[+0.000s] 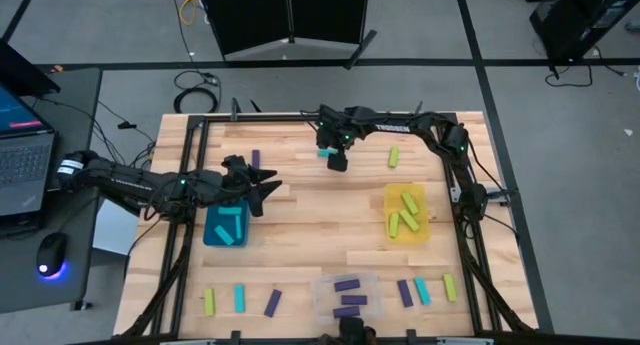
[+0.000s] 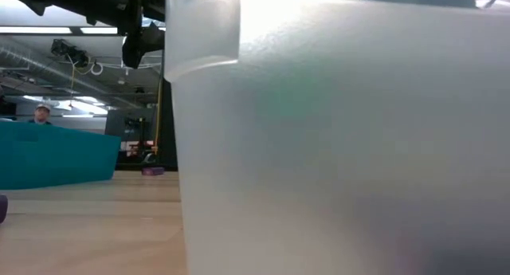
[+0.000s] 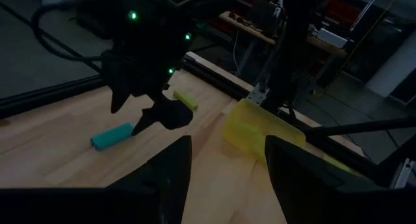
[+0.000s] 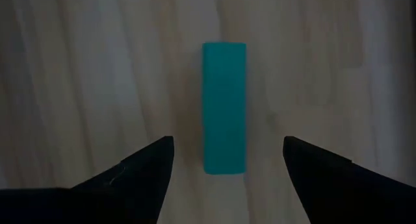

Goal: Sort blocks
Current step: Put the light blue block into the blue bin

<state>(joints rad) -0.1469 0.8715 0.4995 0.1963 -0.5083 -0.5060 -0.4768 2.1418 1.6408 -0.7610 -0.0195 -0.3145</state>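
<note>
Right now a cyan block lies flat on the bare wood near the table's far edge, directly under the right gripper, whose fingers stand spread wide on either side of it without touching it. From above, the same gripper hangs over that spot, with a yellow-green block lying a little to its right and a purple block well off to its left. The left gripper hovers beside the teal bin, jaws parted and holding nothing; cyan blocks already lie inside that bin. Several yellow-green blocks sit in the yellow bin on the right side, and purple ones rest in the clear bin at the near edge. More blocks of all three colours lie loose along the near edge, three left of the clear bin and three to its right. The low view is mostly filled by the clear bin's wall.
</note>
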